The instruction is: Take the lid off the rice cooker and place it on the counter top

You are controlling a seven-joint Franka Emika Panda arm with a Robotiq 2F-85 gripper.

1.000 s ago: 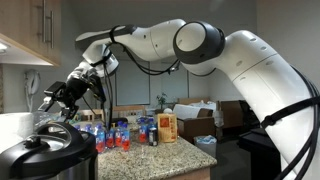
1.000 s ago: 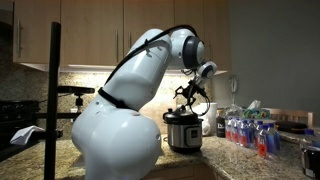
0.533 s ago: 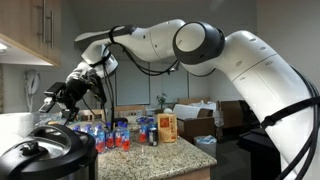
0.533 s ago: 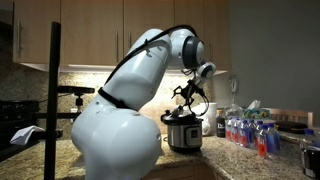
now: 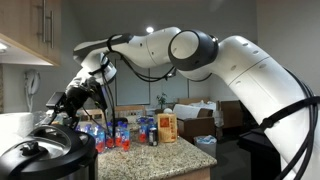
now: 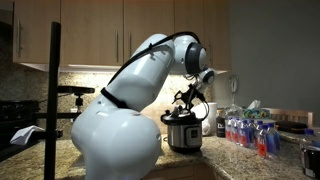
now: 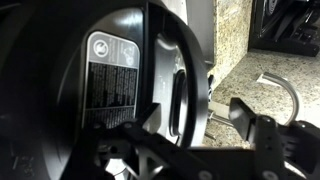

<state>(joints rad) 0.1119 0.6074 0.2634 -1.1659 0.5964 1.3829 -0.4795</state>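
The rice cooker (image 6: 183, 132), a steel pot with a black rim band, stands on the granite counter top (image 6: 240, 157). In an exterior view it sits at the bottom left (image 5: 60, 165). Its black domed lid (image 5: 38, 148) is on it and fills the left of the wrist view (image 7: 100, 80). The raised handle (image 7: 180, 95) shows there too. My gripper (image 5: 57, 113) hangs just above the lid, and it also shows in an exterior view (image 6: 188, 106). In the wrist view the gripper (image 7: 200, 120) is open and empty, one finger (image 7: 245, 115) over the counter top (image 7: 240, 40) beside the lid.
Several water bottles (image 5: 110, 135) and an orange carton (image 5: 167, 127) stand on the counter behind the cooker. The bottles (image 6: 250, 132) also show in an exterior view. Wall cabinets (image 5: 25, 30) hang above. A metal ring (image 7: 283, 90) lies on the counter. A black pole (image 6: 52, 90) stands in front.
My gripper has come down and a little closer to the lid. The lid has shifted a little on the cooker, which has not moved.
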